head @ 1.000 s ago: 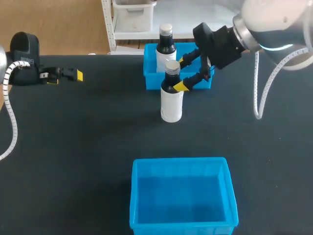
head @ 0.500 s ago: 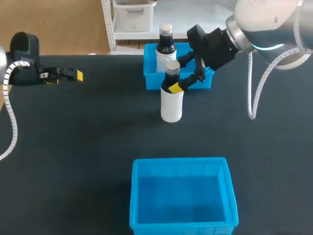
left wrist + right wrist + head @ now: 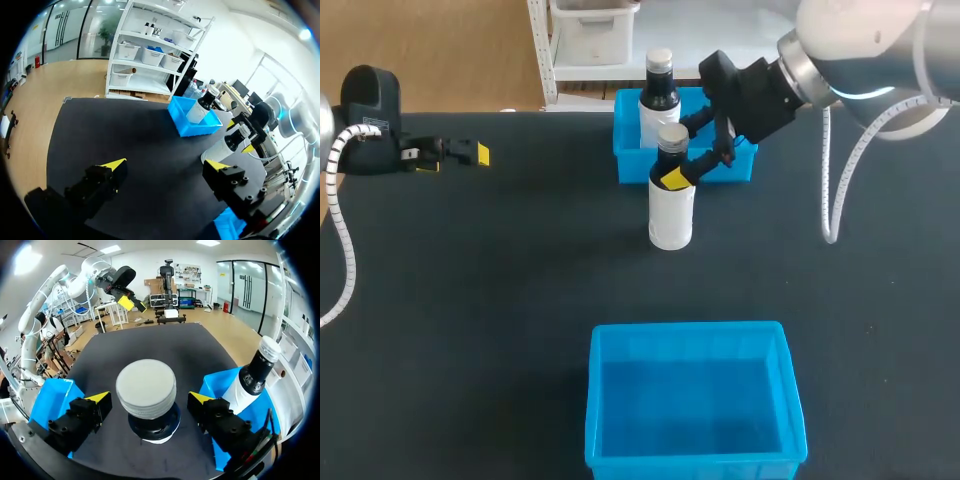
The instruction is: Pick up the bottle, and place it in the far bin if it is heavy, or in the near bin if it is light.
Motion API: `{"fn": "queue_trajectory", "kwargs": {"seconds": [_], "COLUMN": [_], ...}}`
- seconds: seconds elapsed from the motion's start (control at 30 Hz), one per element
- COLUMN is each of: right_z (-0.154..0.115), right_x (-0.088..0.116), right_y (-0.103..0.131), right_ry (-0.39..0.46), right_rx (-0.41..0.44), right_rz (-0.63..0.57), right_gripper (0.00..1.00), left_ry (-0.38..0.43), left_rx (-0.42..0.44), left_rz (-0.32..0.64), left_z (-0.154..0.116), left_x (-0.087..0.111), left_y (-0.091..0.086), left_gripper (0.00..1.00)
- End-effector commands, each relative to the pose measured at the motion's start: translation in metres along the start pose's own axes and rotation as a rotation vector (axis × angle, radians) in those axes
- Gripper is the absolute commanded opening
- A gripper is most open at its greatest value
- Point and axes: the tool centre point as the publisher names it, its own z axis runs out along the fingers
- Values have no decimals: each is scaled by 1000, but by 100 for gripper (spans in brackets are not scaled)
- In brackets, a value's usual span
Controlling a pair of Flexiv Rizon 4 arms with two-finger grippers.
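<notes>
Here, bottle [image 3: 671, 212]: upright on the table [image 3: 470, 300], just before the far bin [image 3: 732, 167]
Right gripper [image 3: 683, 150]: spread, fingers flanking the bottle's neck, gaps showing
Left gripper [image 3: 165, 165]: spread, well apart from it

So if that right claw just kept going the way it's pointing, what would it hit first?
The bottle. It stands between the right claw's open fingers, straight ahead of it, so the claw would probably meet that first.

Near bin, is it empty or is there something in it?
Empty. In the head view the near bin shows only its bare blue floor, with no bottle inside.
</notes>
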Motion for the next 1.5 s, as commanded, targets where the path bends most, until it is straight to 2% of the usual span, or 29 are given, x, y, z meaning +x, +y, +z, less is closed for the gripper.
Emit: {"fn": "queue_trajectory", "kwargs": {"seconds": [0.03, 0.4, 0.43, 0.47, 0.5, 0.53, 0.7, 0.73, 0.77, 0.8, 1.2, 1.5], "right_z": [2, 3, 3, 3, 3, 3, 3, 3, 3, 3, -2, -12], "right_x": [0, -2, -2, -2, -2, -2, -2, -2, -2, -2, -2, -6], "right_y": [-2, -5, -6, -6, -6, -6, -6, -6, -6, -6, -3, 2], "right_ry": [-2, -13, -13, -13, -14, -14, -13, -13, -13, -14, -29, -42], "right_rx": [-3, -11, -10, -10, -9, -8, -7, -7, -7, -7, 0, 42], "right_rz": [1, 15, 14, 14, 13, 11, 9, 9, 9, 9, -4, -38], "right_gripper": [100, 100, 91, 71, 57, 50, 25, 18, 4, 0, 0, 0], "left_ry": [0, 0, 0, 0, 0, 0, 0, 0, 0, 0, 0, 0], "left_rx": [0, 0, 0, 0, 0, 0, 0, 0, 0, 0, 0, 0], "left_rz": [0, 0, 0, 0, 0, 0, 0, 0, 0, 0, 0, 0], "left_z": [0, 0, 0, 0, 0, 0, 0, 0, 0, 0, 0, 0], "left_x": [0, 0, 0, 0, 0, 0, 0, 0, 0, 0, 0, 0], "left_y": [0, 0, 0, 0, 0, 0, 0, 0, 0, 0, 0, 0], "left_gripper": [100, 100, 100, 100, 100, 100, 100, 100, 100, 100, 100, 100]}}
